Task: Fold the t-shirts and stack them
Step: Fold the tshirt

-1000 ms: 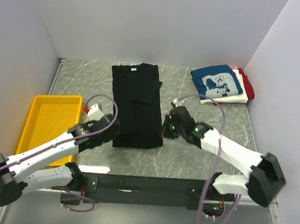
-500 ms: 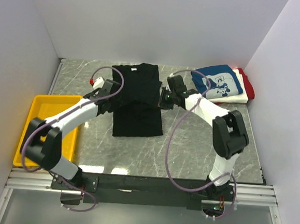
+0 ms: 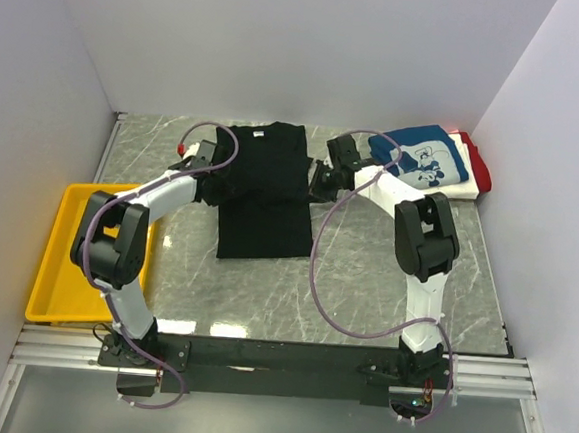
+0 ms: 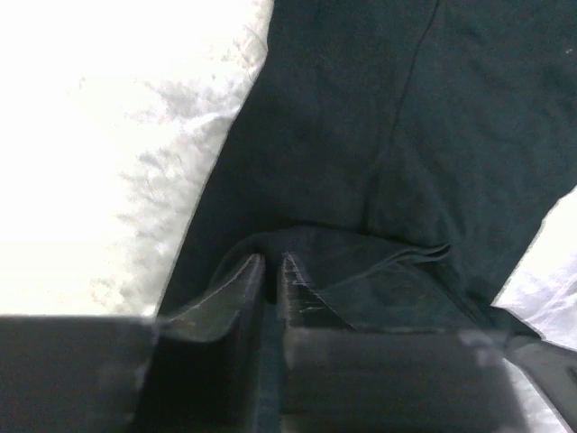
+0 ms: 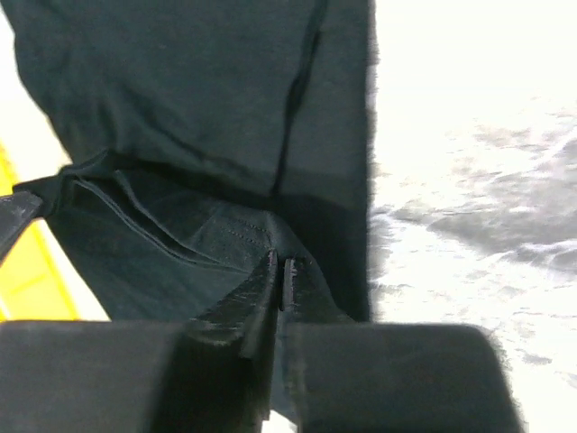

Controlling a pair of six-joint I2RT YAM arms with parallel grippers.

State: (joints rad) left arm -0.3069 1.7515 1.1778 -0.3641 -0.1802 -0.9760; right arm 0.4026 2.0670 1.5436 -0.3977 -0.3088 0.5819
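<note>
Step in hand, as judged: crosswise fold of the black t-shirt (image 3: 264,189), which lies lengthwise at centre rear of the marble table (image 3: 365,273), already narrowed to a strip. Left gripper (image 3: 216,174) at the left edge of the shirt, right gripper (image 3: 322,179) at the right edge, both near mid-length, with a doubled layer of cloth between them.

Right gripper: fingers (image 5: 252,298) pressed together on a raised fold of the black cloth. Left gripper: fingers (image 4: 239,289) nearly together, a thin slot between them; cannot tell whether cloth is pinched there.

Next move, as judged: lay the lifted layer flat toward the collar, release both sides evenly, and withdraw without dragging the upper layer. Then transfer to the stack at rear right, topped by the blue t-shirt (image 3: 420,155) with white print.

Shown by the top view only: both arms, the stack, the yellow tray (image 3: 54,278) at left, squareness of the fold. Shown by the wrist views only: finger contact and hem bunching at the tips; right wrist also catches a sliver of yellow past the cloth.
</note>
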